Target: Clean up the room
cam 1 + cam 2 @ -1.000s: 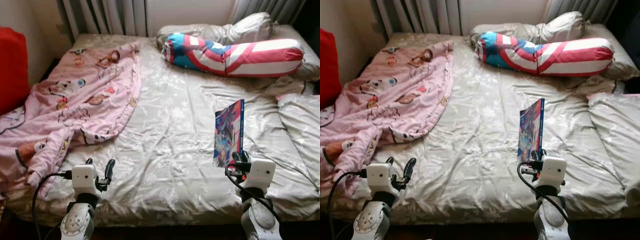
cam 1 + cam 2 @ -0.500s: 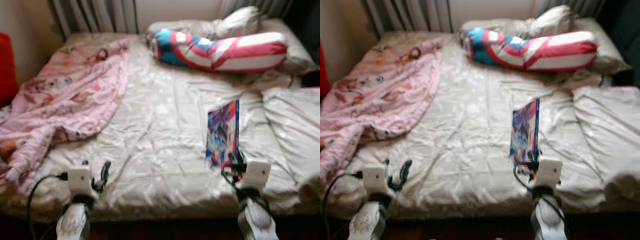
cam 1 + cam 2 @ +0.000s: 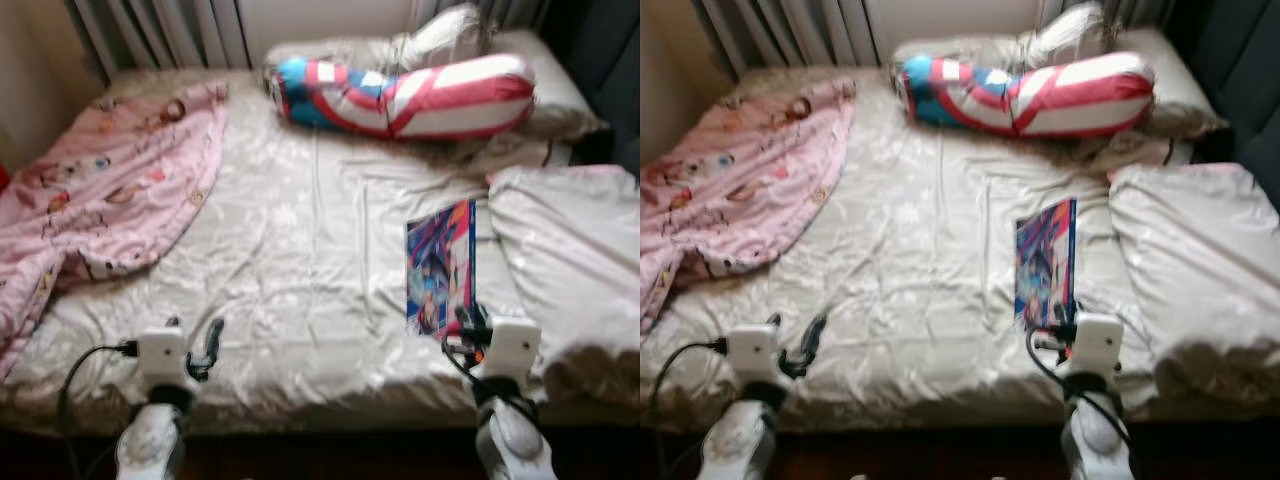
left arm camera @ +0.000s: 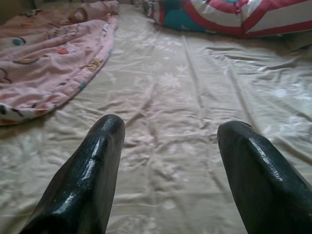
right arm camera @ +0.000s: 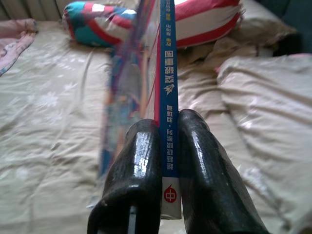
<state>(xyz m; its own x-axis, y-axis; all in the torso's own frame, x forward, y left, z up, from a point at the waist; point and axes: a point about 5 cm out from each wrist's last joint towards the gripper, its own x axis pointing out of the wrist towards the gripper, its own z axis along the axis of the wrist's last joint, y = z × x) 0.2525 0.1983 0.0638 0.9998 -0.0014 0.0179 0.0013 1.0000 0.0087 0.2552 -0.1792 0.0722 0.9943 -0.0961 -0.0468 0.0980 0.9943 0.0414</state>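
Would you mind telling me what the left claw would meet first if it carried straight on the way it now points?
Most likely the beige bedsheet: the open left claw points low across bare bed. Farther along lies the striped bolster pillow, though depth is hard to judge.

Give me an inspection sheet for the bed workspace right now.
Surface: bed, beige floral sheet, wrinkled.
Job's things: book held upright by its spine over the bed's right side.
Clutter: pink blanket bunched at left; striped bolster and pillows at the head; beige duvet at right.
Grippers: right pincer shut on the book; left pincer open above bare sheet.
Cables: black cable looping at the left wrist, another at the right wrist.
Surroundings: curtains behind the bed.
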